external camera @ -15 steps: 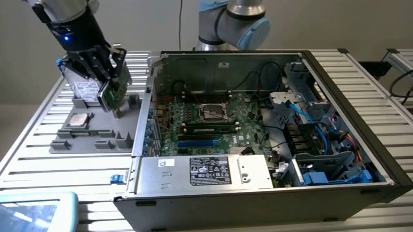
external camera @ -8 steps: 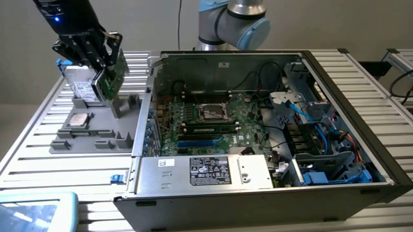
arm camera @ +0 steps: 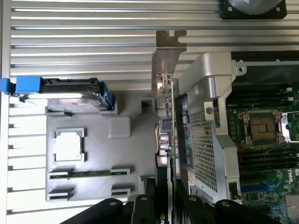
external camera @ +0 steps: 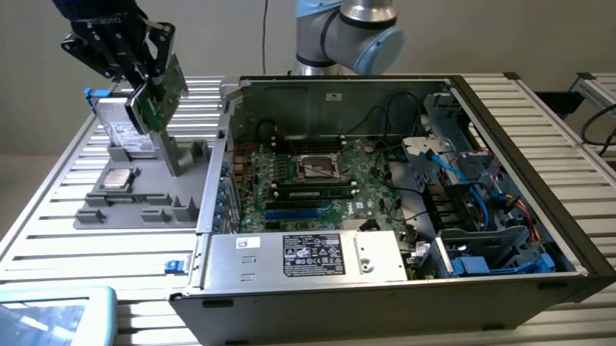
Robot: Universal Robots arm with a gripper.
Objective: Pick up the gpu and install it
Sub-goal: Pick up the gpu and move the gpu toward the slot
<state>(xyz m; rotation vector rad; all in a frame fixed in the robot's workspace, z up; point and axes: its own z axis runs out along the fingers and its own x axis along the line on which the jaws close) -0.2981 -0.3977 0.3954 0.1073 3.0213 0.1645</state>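
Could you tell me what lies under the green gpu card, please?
The grey plastic parts tray on the slatted metal table; the green gpu card hides a strip of it.

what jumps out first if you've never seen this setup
The eye lands first on the gripper, high at the exterior view's left, shut on the gpu and holding it in the air above the grey parts tray. Next comes the big open computer case in the middle, its green motherboard laid bare.
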